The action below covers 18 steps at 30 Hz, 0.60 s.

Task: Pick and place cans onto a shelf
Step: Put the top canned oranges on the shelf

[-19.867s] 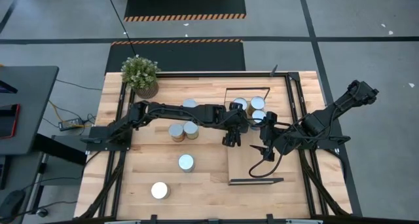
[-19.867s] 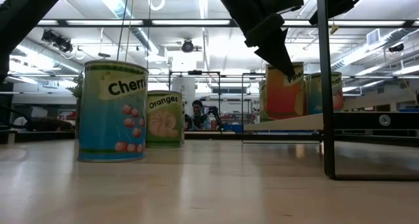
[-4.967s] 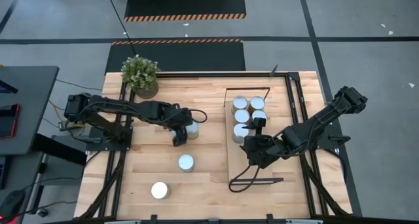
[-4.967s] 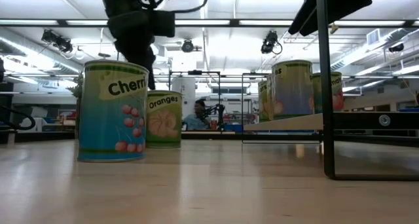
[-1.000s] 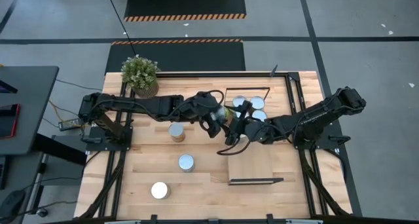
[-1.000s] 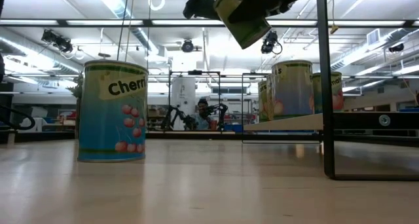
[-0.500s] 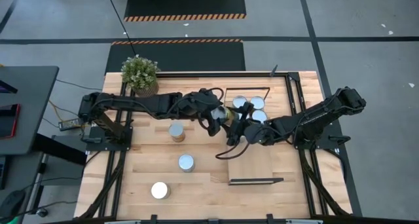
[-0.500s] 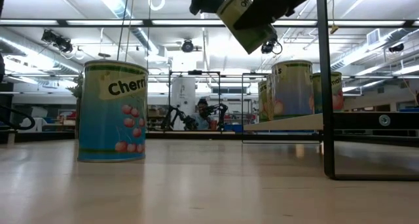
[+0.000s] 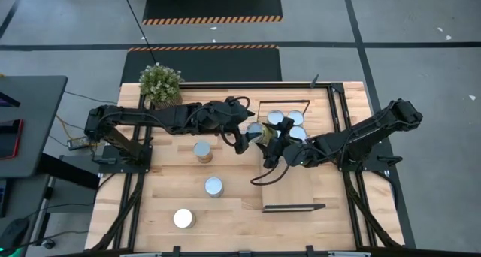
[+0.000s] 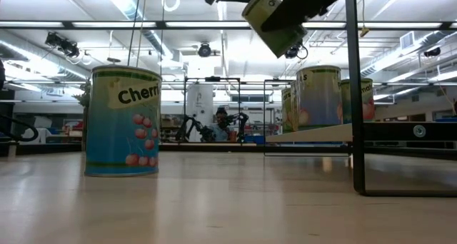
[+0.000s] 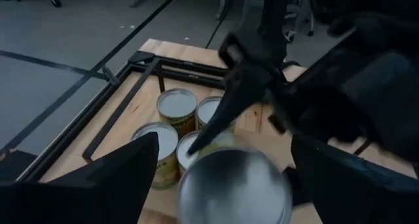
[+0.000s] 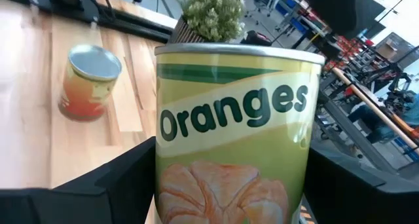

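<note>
A green can labelled Oranges (image 12: 236, 132) hangs tilted in the air over the shelf's left edge, seen high up in the low view (image 10: 275, 19). My left gripper (image 9: 247, 134) reaches it from the table's left and my right gripper (image 9: 265, 142) from the right; only my right is shut on it. Four cans (image 9: 285, 120) show at the far end of the light-wood shelf (image 9: 289, 185), standing on their bases. Three more cans (image 9: 201, 150) stand on the tabletop. My left gripper is open by the can's lid, not holding it, coming from the table's left and slanting down. The silver lid (image 11: 236, 185) faces its wrist. The can is lifted clear and tilted. My right gripper has the can's labelled wall (image 12: 167, 165) between its two fingers, one on each side, lying across the can. It comes from the table's right, nearly level. How far back the can reaches between them does not show.
A potted plant (image 9: 160, 86) stands at the far left corner. A blue Cherries can (image 10: 121, 121) stands near the low camera. Black frame rails (image 9: 331, 107) run along the table's edges. Bare shelf board lies nearer than the cans.
My left gripper has risen well above the table and rolled its wrist, shifting slightly toward the far edge. The can stays tilted and clear of the table, in my right gripper.
</note>
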Motion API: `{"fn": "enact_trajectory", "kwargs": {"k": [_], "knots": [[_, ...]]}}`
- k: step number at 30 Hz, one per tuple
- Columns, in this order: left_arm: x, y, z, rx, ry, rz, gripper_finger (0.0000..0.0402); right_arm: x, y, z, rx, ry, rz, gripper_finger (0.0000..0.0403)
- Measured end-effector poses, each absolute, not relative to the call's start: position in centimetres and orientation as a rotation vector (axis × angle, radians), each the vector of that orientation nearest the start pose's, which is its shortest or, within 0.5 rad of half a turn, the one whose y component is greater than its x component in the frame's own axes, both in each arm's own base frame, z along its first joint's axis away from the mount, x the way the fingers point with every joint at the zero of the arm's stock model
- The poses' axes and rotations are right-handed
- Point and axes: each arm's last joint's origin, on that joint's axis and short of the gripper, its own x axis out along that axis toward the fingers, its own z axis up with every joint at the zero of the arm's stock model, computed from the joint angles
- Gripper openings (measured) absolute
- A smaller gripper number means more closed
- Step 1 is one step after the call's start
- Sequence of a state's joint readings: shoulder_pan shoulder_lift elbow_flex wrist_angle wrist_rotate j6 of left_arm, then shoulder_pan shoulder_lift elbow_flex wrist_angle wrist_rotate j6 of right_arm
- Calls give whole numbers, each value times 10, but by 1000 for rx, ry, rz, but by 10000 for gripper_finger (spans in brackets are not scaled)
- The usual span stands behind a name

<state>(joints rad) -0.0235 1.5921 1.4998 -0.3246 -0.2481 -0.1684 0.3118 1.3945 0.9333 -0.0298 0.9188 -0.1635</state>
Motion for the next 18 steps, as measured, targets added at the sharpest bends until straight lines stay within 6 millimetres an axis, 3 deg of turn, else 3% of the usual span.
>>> {"fn": "enact_trajectory", "kwargs": {"k": [8, 18], "knots": [[358, -7, 371, -51, 392, 230, 354, 260, 73, 282, -396, 479, -515, 328], [348, -37, 362, 37, 523, 138, 354, 209, 94, 304, -268, 448, -310, 328]]}}
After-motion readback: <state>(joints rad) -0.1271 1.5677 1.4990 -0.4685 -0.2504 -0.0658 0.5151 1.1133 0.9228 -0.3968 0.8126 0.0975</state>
